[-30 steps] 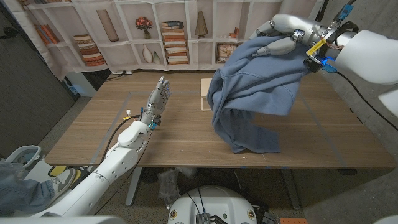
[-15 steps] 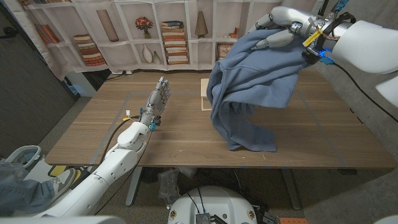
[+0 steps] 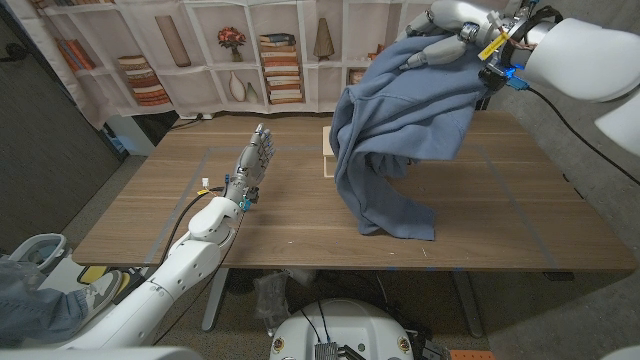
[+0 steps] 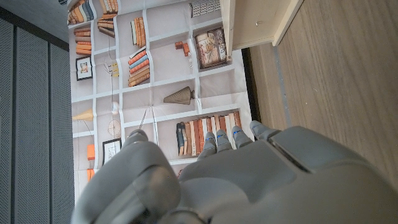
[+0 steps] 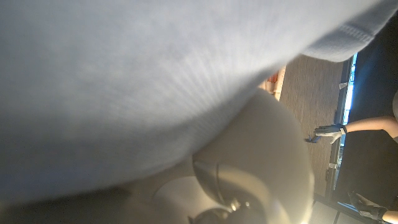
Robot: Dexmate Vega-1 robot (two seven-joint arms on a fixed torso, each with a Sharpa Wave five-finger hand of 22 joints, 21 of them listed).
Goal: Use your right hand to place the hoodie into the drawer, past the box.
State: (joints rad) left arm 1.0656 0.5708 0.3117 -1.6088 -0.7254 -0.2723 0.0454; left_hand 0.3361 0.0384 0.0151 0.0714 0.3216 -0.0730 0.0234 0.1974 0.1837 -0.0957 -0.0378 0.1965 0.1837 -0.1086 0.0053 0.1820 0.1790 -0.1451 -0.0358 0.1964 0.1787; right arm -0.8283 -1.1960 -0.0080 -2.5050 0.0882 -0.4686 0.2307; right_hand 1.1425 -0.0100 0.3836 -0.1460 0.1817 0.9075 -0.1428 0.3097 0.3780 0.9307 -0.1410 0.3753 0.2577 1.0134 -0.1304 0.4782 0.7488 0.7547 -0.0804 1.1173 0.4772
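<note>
We are keeping our left hand (image 3: 252, 165) idle well above the table, left of the middle, fingers straight and close together, reaching up and away from us and holding nothing; in the left wrist view the same hand (image 4: 236, 180) is showing its grey back with nothing in it. Just right of the middle, the hem of the blue hoodie (image 3: 395, 130) is trailing on the wood near the front edge, while the bulk of the cloth is hanging in the air. Farther back and higher, our right hand (image 3: 445, 40) is gripping the top of the hoodie, fingers curled into the bunched fabric, and the right wrist view is showing that fabric (image 5: 155, 74) pressed close over the hand. Behind the cloth a pale wooden piece (image 3: 327, 152) is peeking out at the far middle of the table; we cannot tell whether it is the box or the drawer, since the hoodie is hiding most of it. So, as we are judging it, the pick-up is done and the lift is under way, while carrying the hoodie past the box, lowering it into the drawer and letting go are all left
</note>
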